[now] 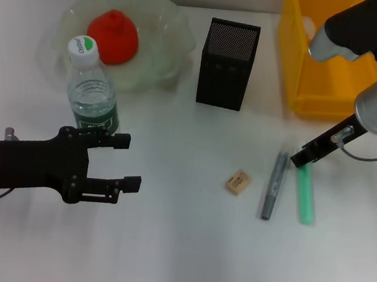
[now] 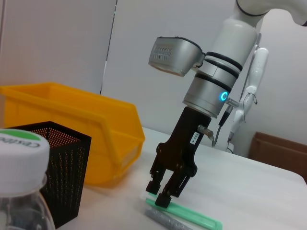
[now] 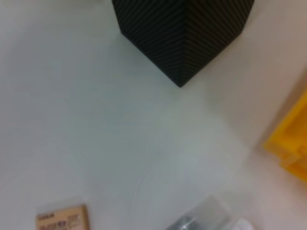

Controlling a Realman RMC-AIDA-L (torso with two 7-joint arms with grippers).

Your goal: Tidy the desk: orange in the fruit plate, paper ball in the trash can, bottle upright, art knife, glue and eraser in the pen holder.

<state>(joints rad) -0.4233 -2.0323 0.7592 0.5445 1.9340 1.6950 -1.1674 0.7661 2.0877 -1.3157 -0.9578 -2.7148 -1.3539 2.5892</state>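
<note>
Left gripper [image 1: 123, 162] hovered open over the worktop [image 1: 175, 262], bottle [image 1: 92, 89] upright just beyond. Right gripper [image 2: 162, 195] hung half open over the green knife's [image 1: 304, 194] far end; grey glue [image 1: 273, 185] beside it, eraser [image 1: 238, 181] farther left, holder [image 1: 227, 64] beyond.

Pen holder [image 3: 182, 33] — eraser [image 3: 62, 218] well apart

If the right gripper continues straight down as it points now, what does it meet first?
Most likely the green art knife: the right gripper hangs tip-down at its far end, fingers half open. The grey glue lies just beside.
</note>
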